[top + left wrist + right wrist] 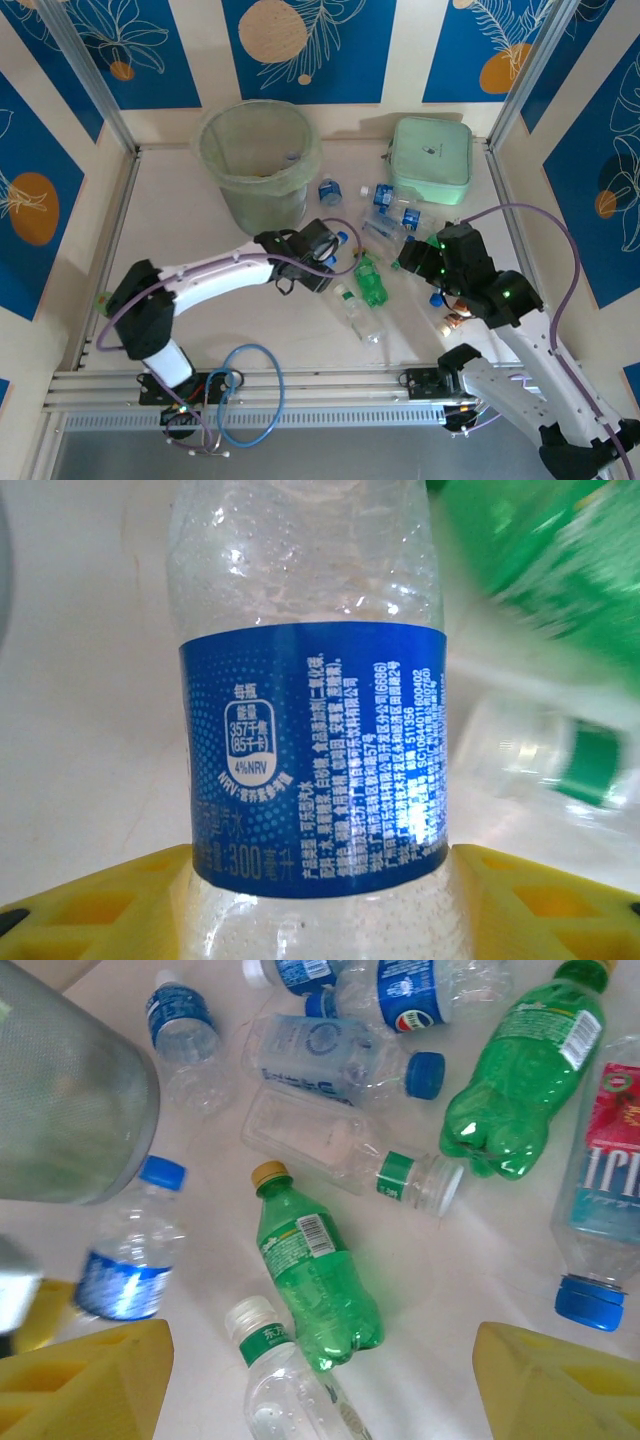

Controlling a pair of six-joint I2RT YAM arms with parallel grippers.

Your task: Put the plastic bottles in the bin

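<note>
A clear plastic bottle with a blue label [310,750] stands between the yellow fingers [100,905] of my left gripper [320,905]; both fingers are closing on its sides, but the gripper is not yet shut on it. From above, this gripper [318,250] is just in front of the bin [255,160], a pale green bucket with a liner. My right gripper [325,1360] hangs open over a green bottle [315,1280] and a clear white-capped bottle [285,1380] lying on the table. Its place in the top view is [415,255], beside the bottle cluster [385,215].
More bottles lie scattered: a large green one [520,1080], a red-labelled one with a blue cap [605,1180], a clear one with a green band [340,1150]. A mint green case [432,160] sits at the back right. The bin wall [70,1110] is near the bottle between my left fingers.
</note>
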